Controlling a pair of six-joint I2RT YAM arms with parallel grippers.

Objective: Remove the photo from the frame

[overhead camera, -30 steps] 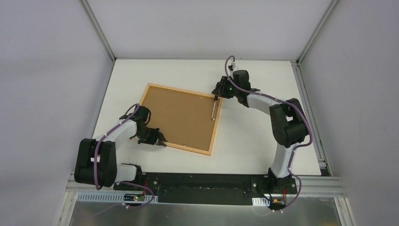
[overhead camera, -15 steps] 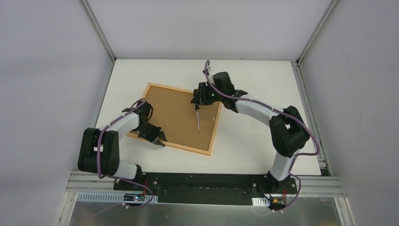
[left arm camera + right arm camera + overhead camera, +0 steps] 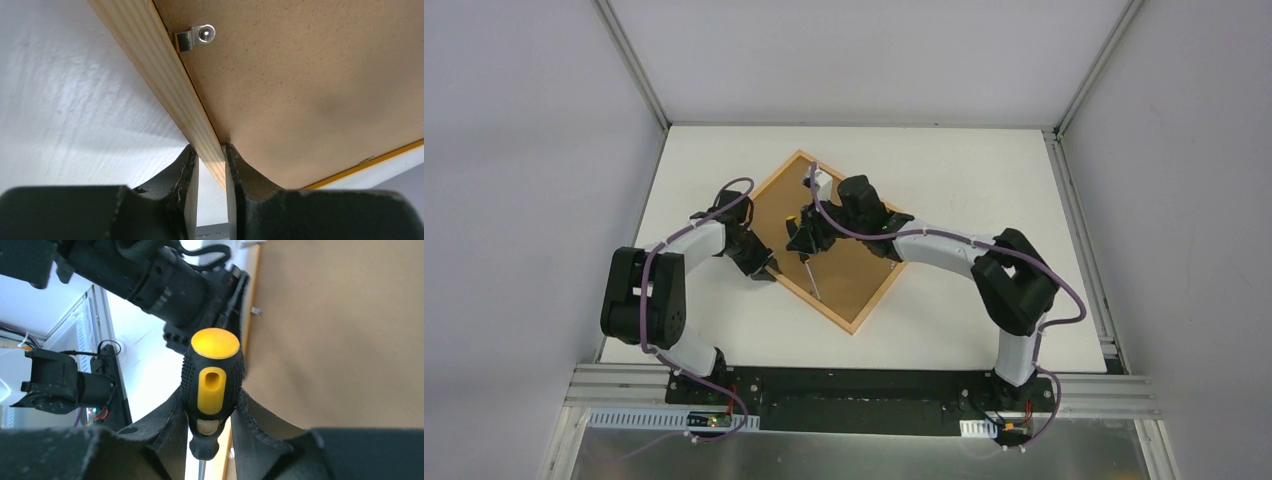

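Note:
The frame (image 3: 856, 320) lies face down on the white table, turned like a diamond, with its pale wood back up. The brown backing board (image 3: 856, 262) fills it. The photo is hidden under the board. My left gripper (image 3: 769, 272) is shut on the frame's left edge (image 3: 165, 75), its jaws either side of the wood rail (image 3: 211, 165). My right gripper (image 3: 802, 240) hovers over the board, shut on a black and yellow screwdriver (image 3: 212, 380) whose shaft (image 3: 811, 282) points toward the near edge.
A small metal retaining clip (image 3: 195, 37) sits on the frame's rail over the board. The left arm (image 3: 150, 275) is close beside the right gripper. Bare white table (image 3: 984, 170) surrounds the frame. Metal rails bound the table.
The frame has swung round from a slight tilt to a diamond position, further from the near edge. My left gripper moved with its edge. My right gripper carried the screwdriver left over the board.

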